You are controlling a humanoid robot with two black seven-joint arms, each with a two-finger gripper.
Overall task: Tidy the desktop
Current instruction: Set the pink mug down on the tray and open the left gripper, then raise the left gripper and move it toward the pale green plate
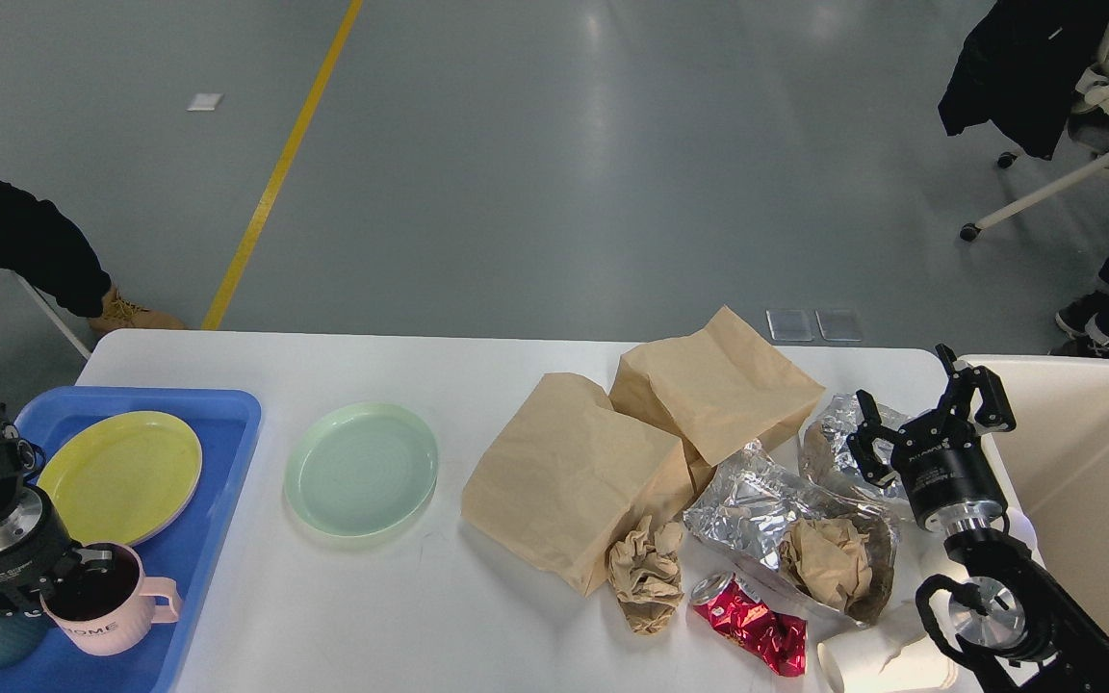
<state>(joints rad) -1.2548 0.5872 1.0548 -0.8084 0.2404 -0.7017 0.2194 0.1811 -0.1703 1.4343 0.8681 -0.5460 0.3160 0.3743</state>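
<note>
Nearest the viewer, a white paper cup (887,664) lies on its side beside a crushed, glossy red can (750,628), with a crumpled brown paper ball (648,571) just left of the can. At the near left, a ribbed pink mug (112,613) stands upright in the smooth blue plastic tray (218,472); the left gripper (59,577) is at the mug's rim, and whether its fingers are clamping it cannot be told. A matte yellow plate (121,475) lies in the same tray. Mid-field: wrinkled silver foil (757,510) holding brown paper, two creased kraft paper bags (574,472) overlapping, and a round pale green plate (362,469). The right gripper (930,423) hovers with fingers spread apart, holding nothing, beside the cream bin (1094,452). The tabletop (391,366), smooth white with rounded corners, carries everything and runs lengthwise left to right across the view.
</note>
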